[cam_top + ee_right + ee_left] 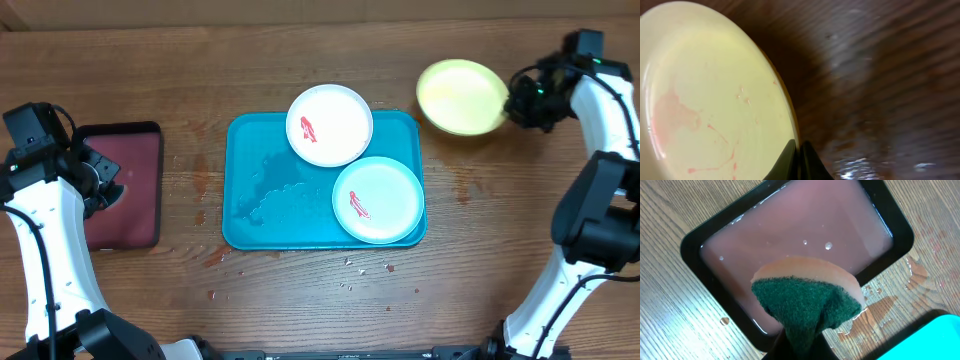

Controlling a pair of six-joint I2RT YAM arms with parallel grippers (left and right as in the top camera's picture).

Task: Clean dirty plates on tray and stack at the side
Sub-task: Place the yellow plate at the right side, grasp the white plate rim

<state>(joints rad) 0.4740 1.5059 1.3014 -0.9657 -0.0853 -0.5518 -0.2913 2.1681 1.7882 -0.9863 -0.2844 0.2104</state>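
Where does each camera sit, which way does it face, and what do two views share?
Overhead: above the table, facing straight down at the turquoise tray, white plate and mint plate; left arm and right arm show at the edges.
Left wrist: on the left arm, facing down at the dark-red tray; left jaws, shut on a green sponge, show at bottom.
Right wrist: on the right arm, facing the yellow-green plate; right jaws pinch its rim.
Shared: overhead also shows the dark-red tray and yellow-green plate.

The overhead camera looks straight down on the whole surface (500,250). The left wrist view hangs close above the black-rimmed tray (690,247), the right hugs the yellow-green plate (715,90); overhead shows both.
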